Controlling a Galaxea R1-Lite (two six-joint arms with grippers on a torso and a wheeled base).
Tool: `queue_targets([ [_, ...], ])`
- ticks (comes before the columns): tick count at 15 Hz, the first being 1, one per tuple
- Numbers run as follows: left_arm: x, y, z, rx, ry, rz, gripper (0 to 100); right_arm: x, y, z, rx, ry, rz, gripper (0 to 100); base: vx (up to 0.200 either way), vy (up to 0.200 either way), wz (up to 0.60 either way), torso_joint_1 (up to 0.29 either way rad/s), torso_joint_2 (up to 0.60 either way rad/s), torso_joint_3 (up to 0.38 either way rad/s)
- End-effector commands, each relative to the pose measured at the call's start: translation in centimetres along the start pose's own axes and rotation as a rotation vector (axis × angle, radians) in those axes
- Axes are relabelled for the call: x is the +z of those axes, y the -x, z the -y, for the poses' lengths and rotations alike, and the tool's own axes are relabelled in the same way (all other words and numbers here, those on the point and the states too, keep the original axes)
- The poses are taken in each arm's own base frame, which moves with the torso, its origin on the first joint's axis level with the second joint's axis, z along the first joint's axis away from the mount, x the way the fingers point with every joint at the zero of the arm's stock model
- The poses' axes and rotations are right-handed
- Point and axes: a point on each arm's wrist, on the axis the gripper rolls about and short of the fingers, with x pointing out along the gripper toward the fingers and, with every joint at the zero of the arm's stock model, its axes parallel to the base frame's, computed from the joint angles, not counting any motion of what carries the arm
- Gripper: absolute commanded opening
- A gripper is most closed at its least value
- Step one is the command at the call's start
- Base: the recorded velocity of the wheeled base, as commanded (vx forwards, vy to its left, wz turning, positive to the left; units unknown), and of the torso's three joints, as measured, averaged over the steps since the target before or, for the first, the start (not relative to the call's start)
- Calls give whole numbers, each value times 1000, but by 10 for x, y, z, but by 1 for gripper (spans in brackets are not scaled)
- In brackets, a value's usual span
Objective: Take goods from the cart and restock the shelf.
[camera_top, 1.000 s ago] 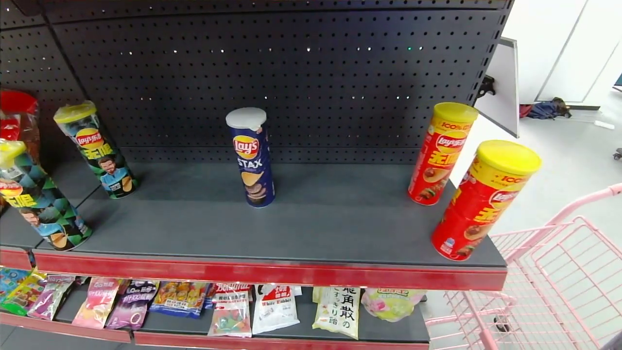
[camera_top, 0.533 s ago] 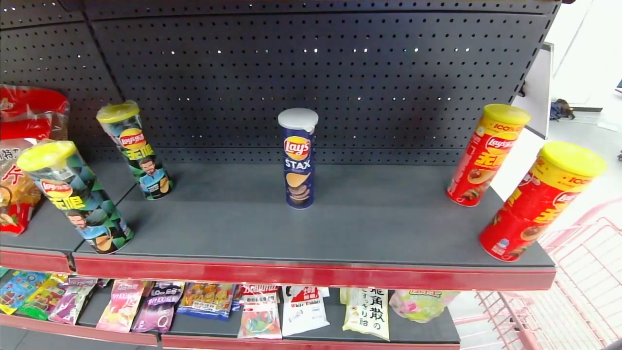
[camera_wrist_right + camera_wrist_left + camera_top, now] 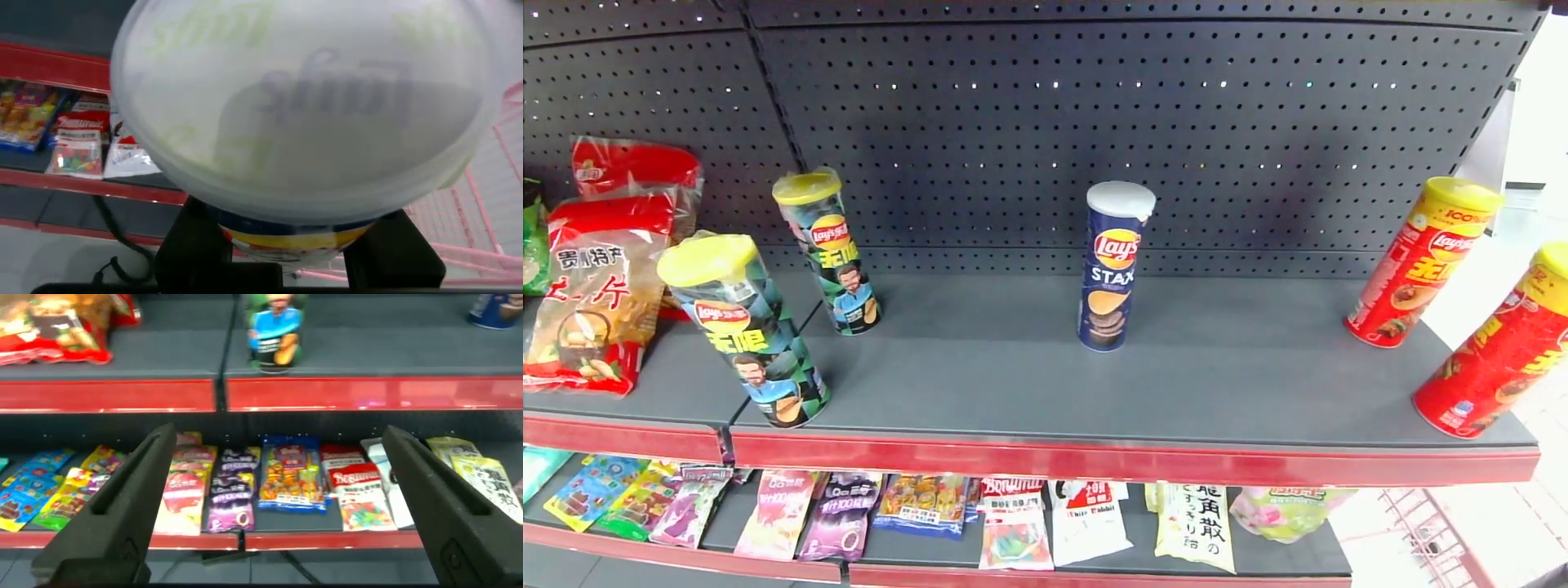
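My right gripper [image 3: 290, 249] is shut on a chips can [image 3: 310, 98] with a translucent lid and a yellow and blue body, held upright in front of the red shelf edge. My left gripper [image 3: 278, 514] is open with nothing between its fingers [image 3: 114, 514], facing the lower shelf's snack bags [image 3: 282, 478]. On the grey upper shelf [image 3: 1176, 392] a blue chips can [image 3: 1114, 265] stands in the middle. Two green cans [image 3: 745, 327] stand at its left and two red cans [image 3: 1421, 261] at its right.
Red snack bags [image 3: 596, 286] lie on the shelf's far left section. A pegboard wall [image 3: 1094, 122] backs the shelf. The pink cart [image 3: 1429, 531] shows at the lower right, also as pink cart bars [image 3: 490, 212] beside the held can. Wide bare shelf lies on either side of the blue can.
The head camera has moved left, so every can sits farther right in the picture and most of the pink cart has left it. The cans themselves have not moved.
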Motion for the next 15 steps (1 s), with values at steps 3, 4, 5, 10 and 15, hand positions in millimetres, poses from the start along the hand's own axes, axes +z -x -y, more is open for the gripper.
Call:
queue_targets([
  [3, 0, 0, 0, 1, 1, -1, 100, -10, 7, -4, 157, -31, 54, 0, 0, 0, 0, 0, 0, 0],
  [4, 1, 0, 0, -1, 1, -7, 100, -14, 7, -5, 167, -32, 50, 0, 0, 0, 0, 0, 0, 0],
  [5, 1, -2, 0, -9, -1, -23, 100, -14, 6, -5, 172, -34, 46, 0, 0, 0, 0, 0, 0, 0],
  [10, 85, -10, 2, -200, 32, 5, 100, -10, 0, -6, 242, -33, 17, 0, 0, 0, 0, 0, 0, 0],
  [15, 175, -105, 17, -694, -34, -118, 100, -5, -4, -7, 280, -34, 0, 0, 0, 0, 0, 0, 0, 0],
])
